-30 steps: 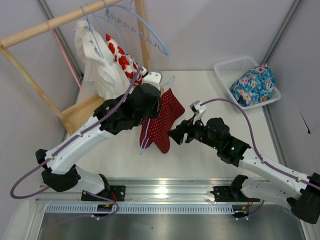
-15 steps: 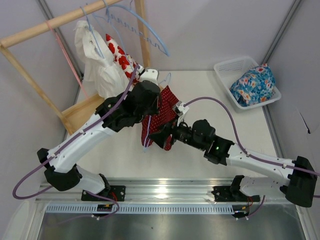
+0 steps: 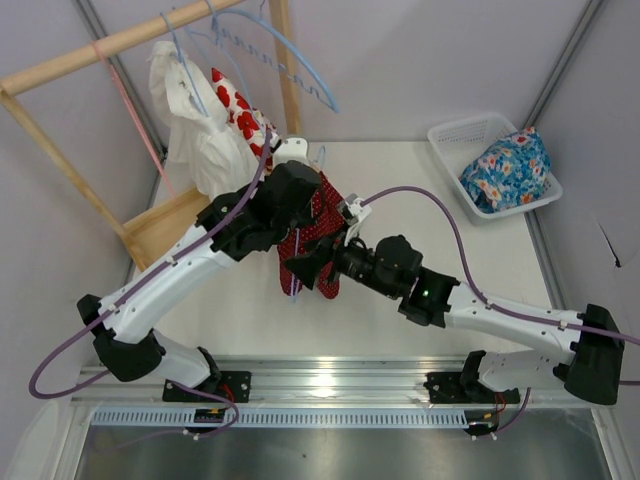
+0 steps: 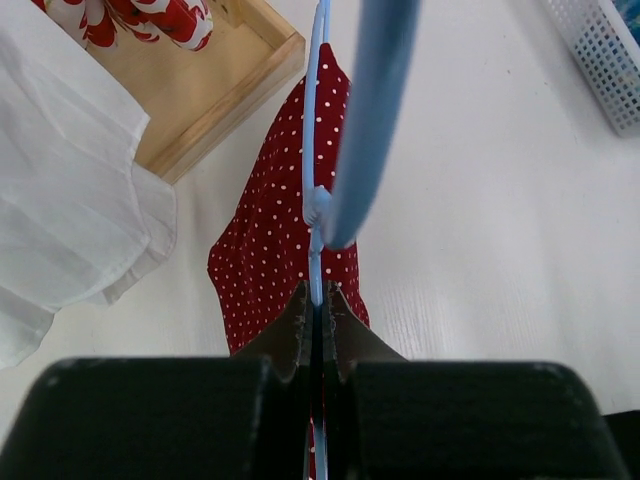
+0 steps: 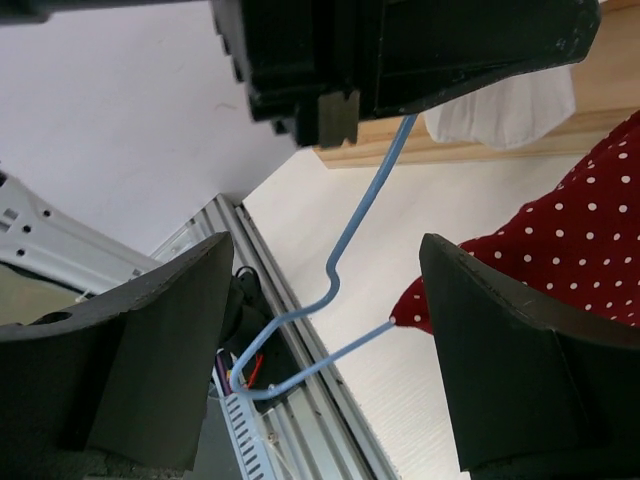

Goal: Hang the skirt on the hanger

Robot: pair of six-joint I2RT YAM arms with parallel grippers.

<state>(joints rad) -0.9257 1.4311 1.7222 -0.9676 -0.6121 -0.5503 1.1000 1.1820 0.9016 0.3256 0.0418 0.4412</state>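
Observation:
The dark red polka-dot skirt [image 3: 328, 210] hangs on the thin pale-blue hanger [image 3: 293, 290] above the table's middle. My left gripper [image 3: 298, 215] is shut on the hanger's wire; in the left wrist view the jaws [image 4: 316, 295] pinch the wire [image 4: 312, 150] with the skirt [image 4: 270, 250] below. My right gripper [image 3: 303, 263] is open at the skirt's lower left. In the right wrist view its fingers [image 5: 150, 350] stand wide apart around the hanger's bare bent end [image 5: 300, 340], touching nothing. The skirt's corner [image 5: 560, 270] sits on the wire at the right.
A wooden rack [image 3: 100, 45] at the back left carries a white cloth with red blotches [image 3: 200, 130], a bigger wavy blue hanger [image 3: 290, 70] and a pink hanger [image 3: 125, 100]. A white basket [image 3: 470, 135] at the back right holds a blue floral garment [image 3: 505, 165].
My right arm has swung left from the table's middle, bringing its open gripper to the skirt and the hanger's lower end. My left gripper has shifted slightly, still holding the hanger.

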